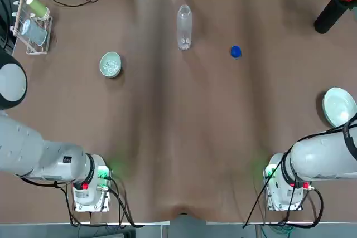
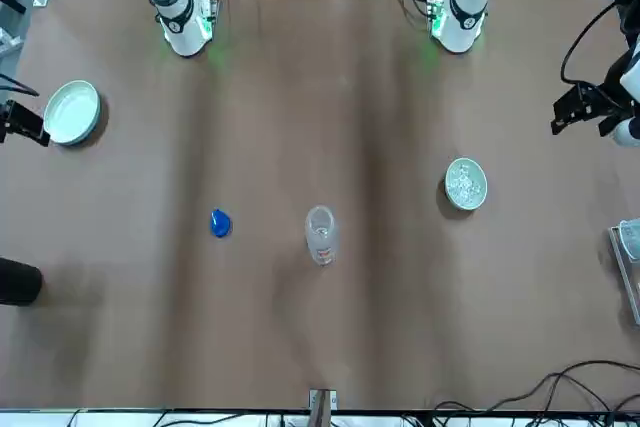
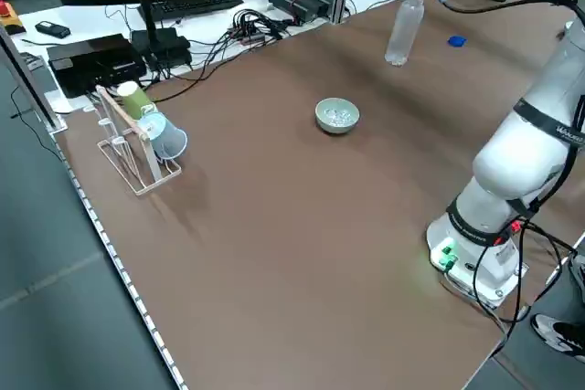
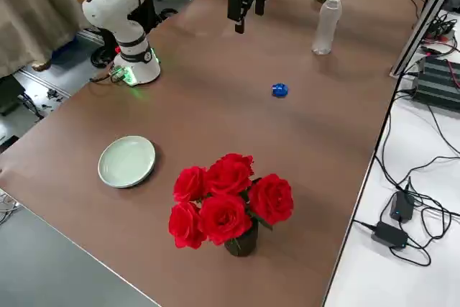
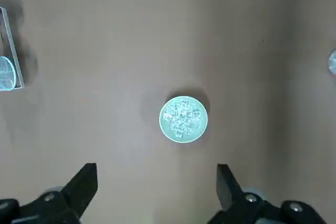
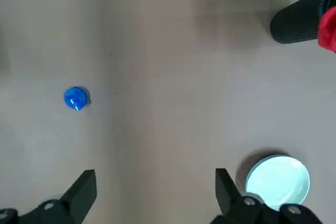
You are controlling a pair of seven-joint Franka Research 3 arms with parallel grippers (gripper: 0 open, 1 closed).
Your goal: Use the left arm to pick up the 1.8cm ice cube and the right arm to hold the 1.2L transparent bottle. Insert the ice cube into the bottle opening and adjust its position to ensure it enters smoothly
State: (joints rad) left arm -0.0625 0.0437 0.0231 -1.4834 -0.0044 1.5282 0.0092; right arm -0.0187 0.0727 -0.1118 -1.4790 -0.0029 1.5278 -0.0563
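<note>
The left gripper (image 5: pixel 157 195) hangs above the table (image 1: pixel 167 137) at the left, fingers spread wide and holding nothing. The right gripper (image 6: pixel 156 198) is up at the right, near the plate (image 1: pixel 339 106), also spread and unloaded. Ice cubes (image 5: pixel 182 117) fill the small green bowl (image 1: pixel 110 64) at left, toward the far side. The clear bottle (image 1: pixel 184 27) stands at the far middle, left of the blue cap (image 1: pixel 236 52).
</note>
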